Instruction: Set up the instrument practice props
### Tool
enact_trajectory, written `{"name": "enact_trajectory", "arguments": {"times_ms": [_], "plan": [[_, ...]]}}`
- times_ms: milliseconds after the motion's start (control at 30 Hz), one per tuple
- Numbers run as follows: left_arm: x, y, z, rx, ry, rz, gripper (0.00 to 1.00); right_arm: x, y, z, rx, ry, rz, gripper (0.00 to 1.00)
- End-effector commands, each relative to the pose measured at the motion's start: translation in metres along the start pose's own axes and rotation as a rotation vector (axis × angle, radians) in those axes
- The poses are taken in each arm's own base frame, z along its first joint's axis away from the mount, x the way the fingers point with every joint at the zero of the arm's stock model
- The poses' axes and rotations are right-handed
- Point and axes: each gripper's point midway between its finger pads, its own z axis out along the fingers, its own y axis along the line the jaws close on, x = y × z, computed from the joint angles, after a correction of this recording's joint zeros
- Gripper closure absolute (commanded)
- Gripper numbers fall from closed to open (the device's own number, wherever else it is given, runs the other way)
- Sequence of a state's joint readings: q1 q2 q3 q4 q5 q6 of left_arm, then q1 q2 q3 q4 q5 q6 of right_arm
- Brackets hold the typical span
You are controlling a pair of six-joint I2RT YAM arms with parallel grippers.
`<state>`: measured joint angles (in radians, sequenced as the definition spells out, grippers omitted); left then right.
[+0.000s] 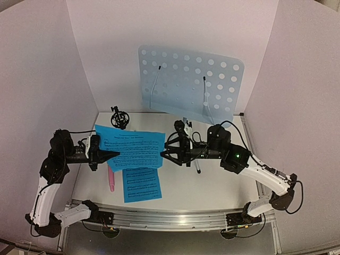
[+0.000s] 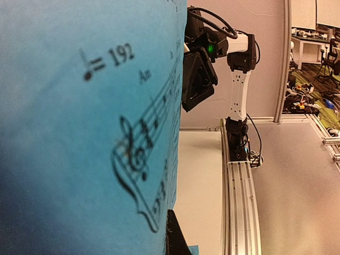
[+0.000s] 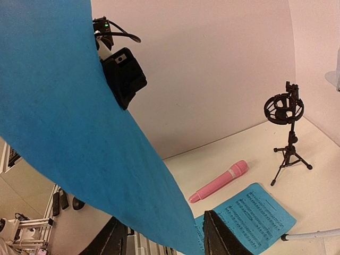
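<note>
A blue sheet-music page (image 1: 134,149) hangs in the air between my two grippers. My left gripper (image 1: 113,155) is shut on its left edge; the page (image 2: 85,127) fills most of the left wrist view beside one dark finger (image 2: 175,239). My right gripper (image 1: 166,149) is open at the page's right edge, and the page (image 3: 69,122) passes loosely between its spread fingers (image 3: 220,236). A second page (image 1: 142,184) and the pink microphone (image 1: 110,178) lie on the table. The black mic mount (image 1: 119,117) stands at the back left. The pale-blue music-stand desk (image 1: 186,79) rises behind.
White walls (image 1: 37,79) close in the table on three sides. A silver stand leg (image 1: 197,164) runs under my right arm. An aluminium rail (image 1: 170,218) carries both arm bases along the near edge.
</note>
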<state>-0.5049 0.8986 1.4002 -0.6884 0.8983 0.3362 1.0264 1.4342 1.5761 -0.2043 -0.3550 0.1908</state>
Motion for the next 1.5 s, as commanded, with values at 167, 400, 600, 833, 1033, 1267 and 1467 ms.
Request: {"name": "enact_trajectory", "arguments": {"times_ms": [167, 400, 600, 833, 1033, 1267, 1467], "plan": [[-0.015, -0.003, 0.002, 0.051, -0.049, -0.024, 1.00, -0.018, 0.012, 0.004, -0.068, -0.027, -0.050, 0.64], [-0.019, 0.002, 0.006, 0.061, -0.065, -0.093, 1.00, -0.028, 0.020, 0.005, -0.108, -0.049, -0.042, 0.98], [-0.029, 0.013, 0.005, -0.001, -0.093, -0.127, 0.97, -0.044, 0.012, -0.010, -0.014, -0.129, -0.030, 1.00], [-0.047, 0.028, 0.001, -0.081, -0.147, -0.122, 0.89, -0.076, 0.009, -0.032, 0.067, -0.248, -0.002, 1.00], [-0.053, 0.040, 0.004, -0.120, -0.164, -0.078, 0.89, -0.083, 0.012, -0.034, 0.053, -0.260, 0.012, 1.00], [-0.060, 0.042, 0.006, -0.104, -0.188, -0.056, 1.00, -0.083, 0.009, -0.034, 0.062, -0.263, 0.027, 1.00], [-0.066, 0.050, 0.008, -0.125, -0.212, -0.035, 1.00, -0.107, -0.003, -0.049, 0.165, -0.342, 0.076, 1.00]]}}
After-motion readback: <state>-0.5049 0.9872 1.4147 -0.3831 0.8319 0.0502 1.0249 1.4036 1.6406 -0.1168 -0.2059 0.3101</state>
